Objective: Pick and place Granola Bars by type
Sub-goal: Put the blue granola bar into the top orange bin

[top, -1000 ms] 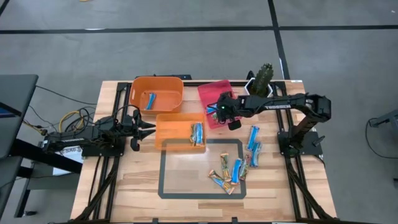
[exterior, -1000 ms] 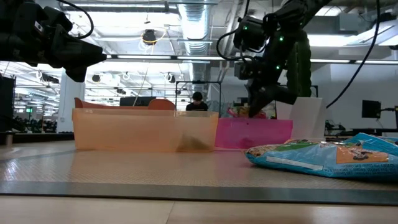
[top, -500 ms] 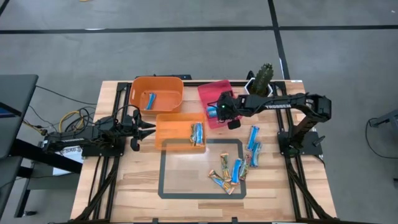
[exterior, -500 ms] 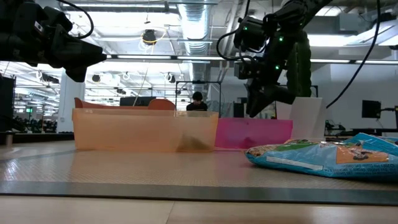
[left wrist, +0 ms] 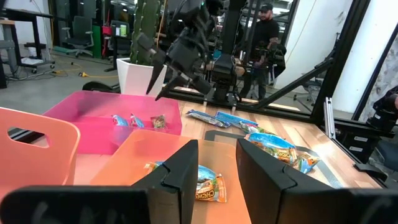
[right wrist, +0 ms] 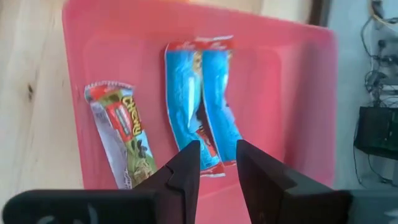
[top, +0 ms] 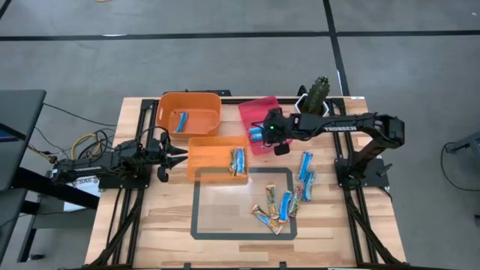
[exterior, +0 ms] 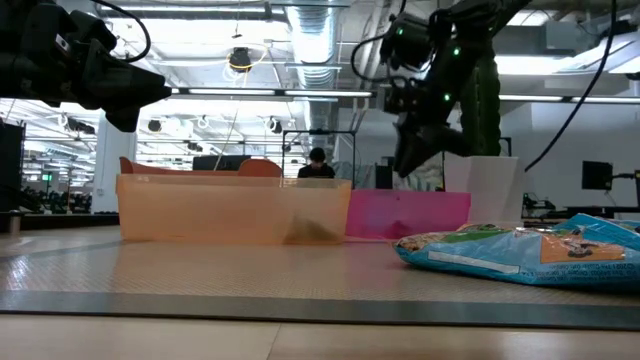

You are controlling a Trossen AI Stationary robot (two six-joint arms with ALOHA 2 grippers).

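Note:
My right gripper (top: 259, 136) (right wrist: 216, 163) hangs open over the pink bin (top: 264, 111) and holds nothing. On the bin floor under it, two blue bars (right wrist: 200, 102) lie side by side next to a multicoloured bar (right wrist: 122, 140). My left gripper (top: 177, 154) (left wrist: 216, 167) waits open by the left side of the near orange bin (top: 216, 158). That bin holds bars (top: 238, 161). The far orange bin (top: 190, 112) holds one blue bar (top: 182, 120). Several more bars (top: 285, 201) lie flat on the table right of centre.
A potted cactus (top: 317, 94) stands just right of the pink bin, beside my right arm (top: 345, 127). A dark taped rectangle (top: 244, 202) marks the table's middle, and its left half is bare wood. In the low view one bar (exterior: 515, 250) lies close in front. A person (left wrist: 267, 31) stands beyond the table.
My right gripper has risen a little out of the pink bin. The left arm has kept still, and the bars on the table have not moved.

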